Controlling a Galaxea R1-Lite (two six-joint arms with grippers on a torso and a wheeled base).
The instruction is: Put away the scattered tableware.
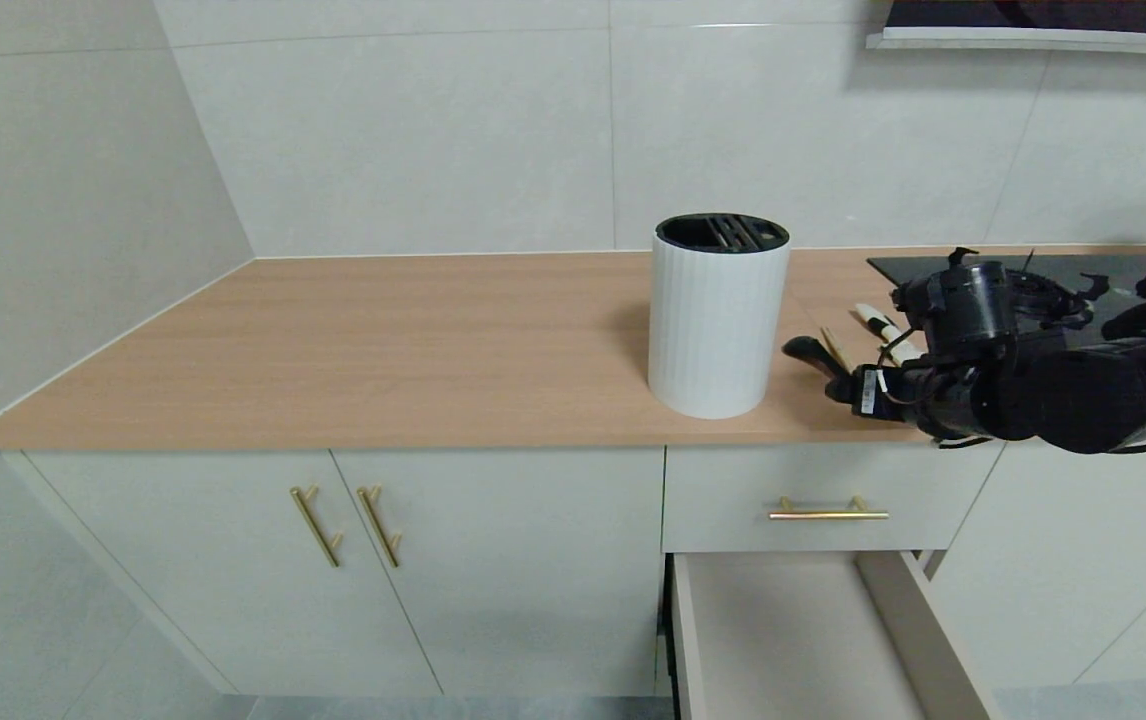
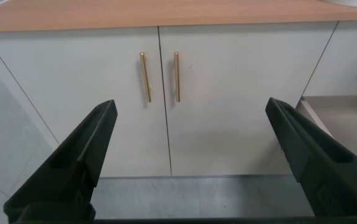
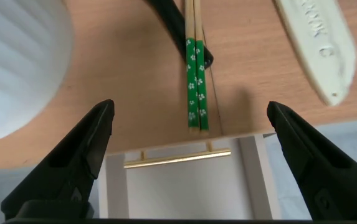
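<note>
Right gripper [image 3: 189,111] poised over the chopsticks [image 3: 197,87], jaws released.
The chopsticks lie on the bench [image 1: 383,340] beside the holder [image 1: 718,330], crossing a black handle [image 3: 177,26]. An off-centre close could catch one stick or drag the handle. Left gripper [image 2: 190,112] hangs low, jaws released.

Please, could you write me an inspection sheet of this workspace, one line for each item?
Surface: wooden countertop.
Job's things: white holder upright; chopsticks, black-handled utensil and white-handled utensil lie to its right.
Clutter: nothing seen.
Grippers: right gripper at the counter's edge, facing the chopsticks, jaws open; left gripper low before the cabinet doors, jaws open.
Cables: thin black cable at the right wrist.
Surroundings: cooktop at right; open drawer below; tiled wall behind.
</note>
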